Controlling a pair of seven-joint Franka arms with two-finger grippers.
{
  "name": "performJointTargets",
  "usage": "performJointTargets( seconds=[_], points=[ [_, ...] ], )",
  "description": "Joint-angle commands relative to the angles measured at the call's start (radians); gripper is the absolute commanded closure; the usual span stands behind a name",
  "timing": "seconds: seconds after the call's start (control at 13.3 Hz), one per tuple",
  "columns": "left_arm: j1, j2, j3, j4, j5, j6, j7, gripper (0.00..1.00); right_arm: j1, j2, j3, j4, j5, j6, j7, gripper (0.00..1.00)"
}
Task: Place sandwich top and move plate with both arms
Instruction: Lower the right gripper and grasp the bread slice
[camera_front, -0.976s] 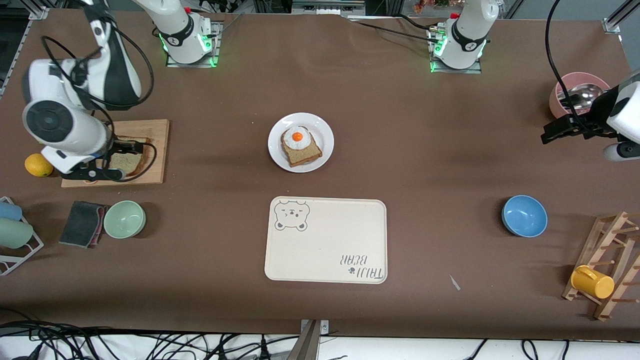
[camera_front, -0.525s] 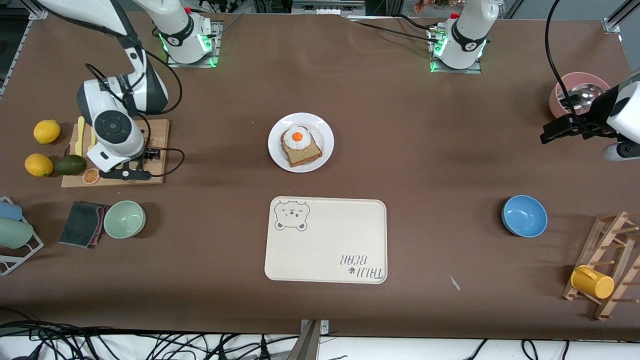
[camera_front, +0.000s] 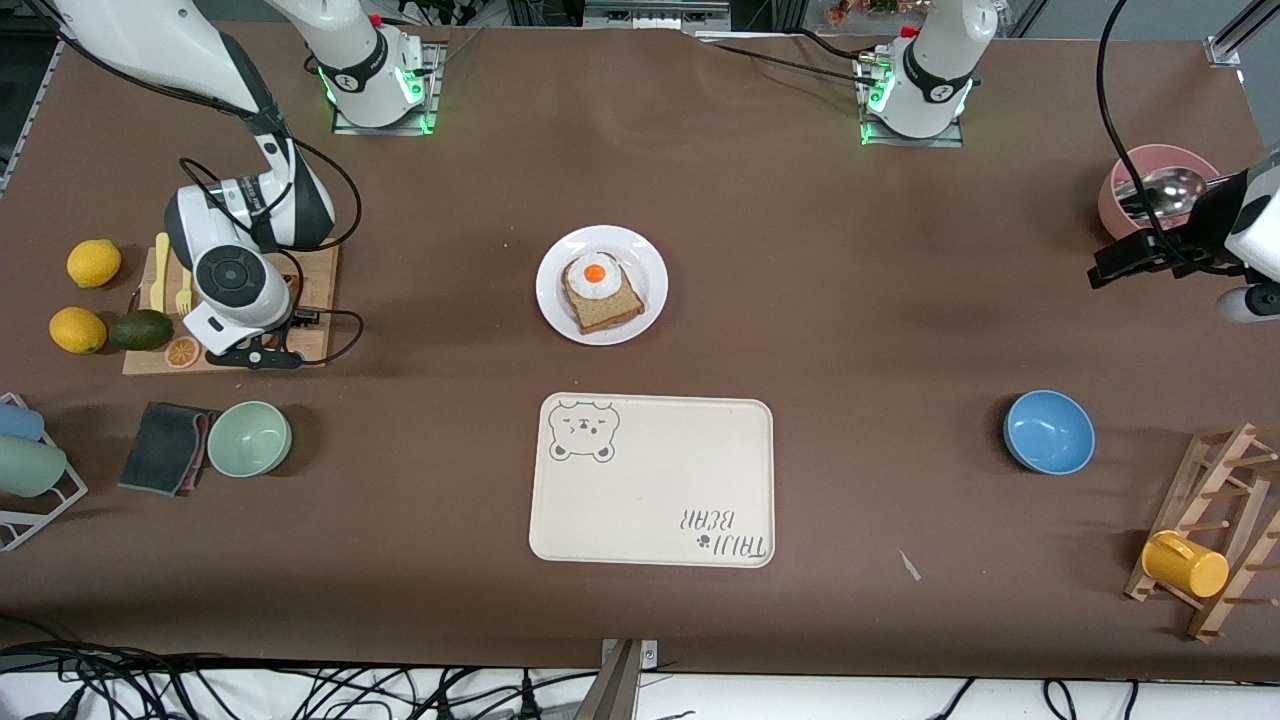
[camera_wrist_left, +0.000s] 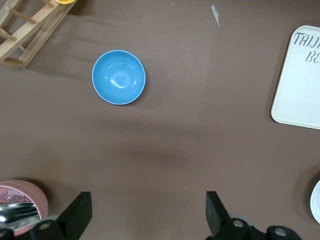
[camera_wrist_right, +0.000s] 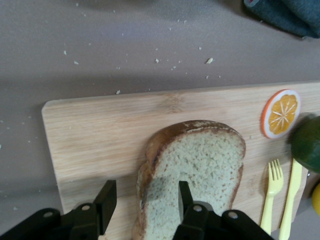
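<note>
From the camera's edge of the tabletop (camera_front: 900, 300) first comes the bear-print tray (camera_front: 652, 480), then the plate (camera_front: 601, 285) mid-table with the egg-topped slice (camera_front: 600, 292) on it. I am at the pick-up step: my right tool (camera_wrist_right: 145, 200) is low over the cutting board (camera_wrist_right: 100, 135) toward the right arm's end, its fingers part-open and straddling one crust edge of the sandwich top (camera_wrist_right: 200, 165), which lies flat on the board, not yet gripped. Next, I judge, I must pinch that edge firmly and lift it level. My left tool (camera_wrist_left: 147, 212) waits wide open and empty beside the pink bowl (camera_front: 1150, 185)
</note>
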Motion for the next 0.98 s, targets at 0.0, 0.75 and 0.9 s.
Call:
performJointTargets(
  seconds=[0.0,0.75,0.9],
  points=[
    [0.005,0.001,0.006,0.016,-0.030,-0.007,0.026,0.00,-0.007,0.009,-0.006,-0.009,-0.023,0.015,0.017,0.42],
    [0.005,-0.002,0.006,0.016,-0.031,-0.007,0.026,0.00,-0.005,0.019,-0.017,0.005,-0.019,-0.014,0.012,1.00],
    [0.009,-0.002,0.006,0.016,-0.030,-0.007,0.026,0.00,0.004,0.018,-0.014,0.038,-0.018,-0.043,0.002,1.00]
  ],
)
